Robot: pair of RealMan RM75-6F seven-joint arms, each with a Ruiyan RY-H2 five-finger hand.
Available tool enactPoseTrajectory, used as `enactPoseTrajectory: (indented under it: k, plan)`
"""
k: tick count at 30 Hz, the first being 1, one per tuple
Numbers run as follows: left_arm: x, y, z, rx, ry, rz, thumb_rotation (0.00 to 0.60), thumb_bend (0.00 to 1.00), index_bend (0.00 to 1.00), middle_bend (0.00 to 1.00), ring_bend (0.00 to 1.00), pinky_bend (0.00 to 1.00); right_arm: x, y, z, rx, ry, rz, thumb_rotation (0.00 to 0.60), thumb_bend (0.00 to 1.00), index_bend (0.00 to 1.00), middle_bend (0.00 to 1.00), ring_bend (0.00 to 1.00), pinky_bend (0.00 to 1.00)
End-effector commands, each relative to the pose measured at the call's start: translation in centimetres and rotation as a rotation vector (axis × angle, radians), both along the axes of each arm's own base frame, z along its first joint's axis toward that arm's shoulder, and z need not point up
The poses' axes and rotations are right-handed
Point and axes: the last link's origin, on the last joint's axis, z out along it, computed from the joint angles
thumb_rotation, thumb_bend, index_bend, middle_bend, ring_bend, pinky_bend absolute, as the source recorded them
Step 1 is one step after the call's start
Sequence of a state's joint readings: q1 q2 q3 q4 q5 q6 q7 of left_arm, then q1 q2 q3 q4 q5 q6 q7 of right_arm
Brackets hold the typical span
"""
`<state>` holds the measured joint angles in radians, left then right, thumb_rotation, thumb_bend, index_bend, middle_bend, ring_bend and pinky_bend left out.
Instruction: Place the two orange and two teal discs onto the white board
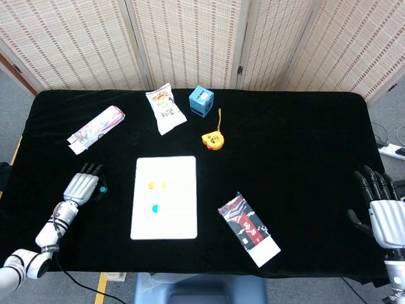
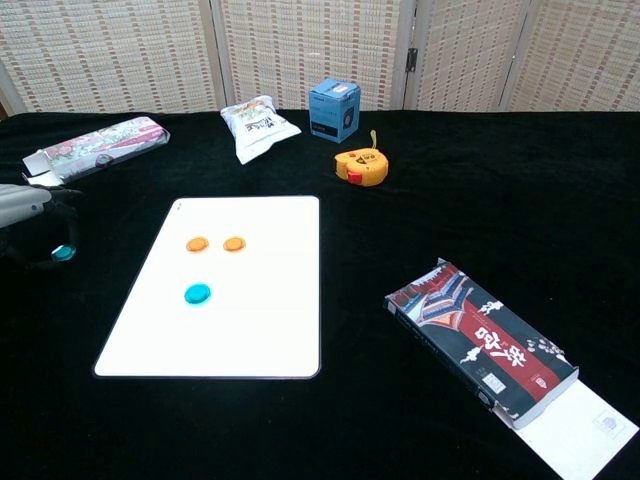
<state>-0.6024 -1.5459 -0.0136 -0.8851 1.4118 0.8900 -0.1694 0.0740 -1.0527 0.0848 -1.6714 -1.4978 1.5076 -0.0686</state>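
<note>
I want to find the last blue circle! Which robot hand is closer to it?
Left. The left hand holds the teal disc at its fingertips, just left of the white board. The right hand sits far across the table's right edge.

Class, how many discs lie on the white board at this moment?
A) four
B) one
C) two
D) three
D: two orange discs and one teal disc lie on the white board; the second teal disc is off it, at the left hand.
</note>
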Motion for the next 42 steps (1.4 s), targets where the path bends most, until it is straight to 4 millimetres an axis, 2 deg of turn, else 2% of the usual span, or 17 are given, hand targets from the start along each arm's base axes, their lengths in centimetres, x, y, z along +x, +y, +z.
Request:
enactPoseTrajectory:
  k: [1,7,10,16,23,28,34,42]
  plan:
    - [0.1,0.0,0.0,0.004,-0.006,-0.007,0.600,0.43,0.52,0.12,0.00,0.00,0.0,0.0,0.0,0.000,0.001,0.001,0.600,0.36,0.00,0.00,0.00,0.00]
    - [1.1,0.1,0.3,0.002,-0.022,-0.045,0.600,0.45,0.52,0.13,0.00,0.00,0.1,0.1,0.0,-0.002,0.002,0.002,0.600,0.36,0.00,0.00,0.00,0.00]
    - [2.4,0.1,0.5,-0.010,-0.041,-0.083,0.600,0.45,0.52,0.13,0.00,0.00,0.1,0.1,0.1,-0.002,0.003,0.002,0.600,0.36,0.00,0.00,0.00,0.00]
    - [6.6,-0.6,0.3,-0.070,-0.100,-0.193,0.600,0.45,0.52,0.13,0.00,0.00,0.1,0.0,0.0,0.000,0.002,0.001,0.600,0.36,0.00,0.00,0.00,0.00]
    - [12.1,-1.4,-1.7,-0.166,-0.122,-0.337,0.600,0.45,0.52,0.13,0.00,0.00,0.0,0.0,0.0,0.001,0.004,-0.005,0.600,0.36,0.00,0.00,0.00,0.00]
    - [15.1,-1.7,-3.3,-0.221,-0.115,-0.408,0.600,0.45,0.52,0.13,0.00,0.00,-0.2,0.1,0.1,0.000,0.004,-0.014,0.600,0.36,0.00,0.00,0.00,0.00]
    - [17.0,-1.8,-4.8,-0.258,-0.098,-0.447,0.600,0.45,0.51,0.13,0.00,0.00,-0.3,0.0,0.0,0.000,0.004,-0.019,0.600,0.36,0.00,0.00,0.00,0.00]
    - [17.8,-2.3,-6.5,-0.301,-0.065,-0.471,0.600,0.45,0.50,0.13,0.00,0.00,-0.4,-0.1,-0.1,0.005,0.004,-0.026,0.600,0.36,0.00,0.00,0.00,0.00]
